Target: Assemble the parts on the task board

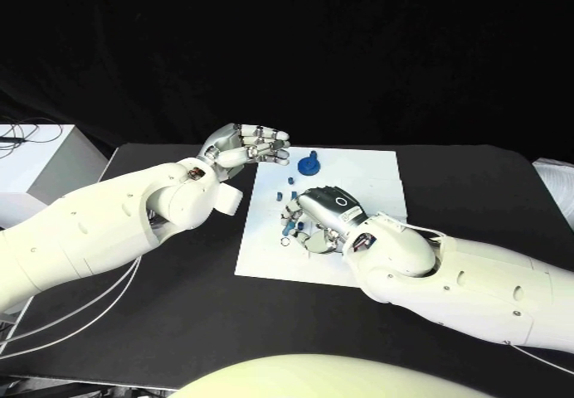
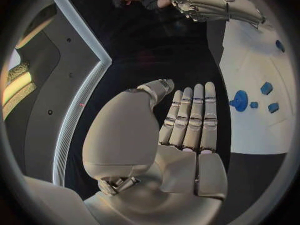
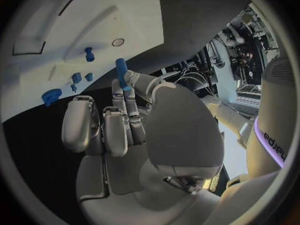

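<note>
The white task board lies mid-table. A blue gear-like part stands near its far edge, and small blue parts lie left of centre. My right hand hovers low over the board's left half and pinches a blue peg between thumb and finger. In the right wrist view the gear and small parts lie on the board beyond the fingers. My left hand is raised at the board's far left corner and holds nothing; the left wrist view shows its fingers stretched out side by side.
A white box stands at the table's left edge. Cables trail under my left arm. In the left wrist view the board, gear and my right hand lie beyond the left fingers.
</note>
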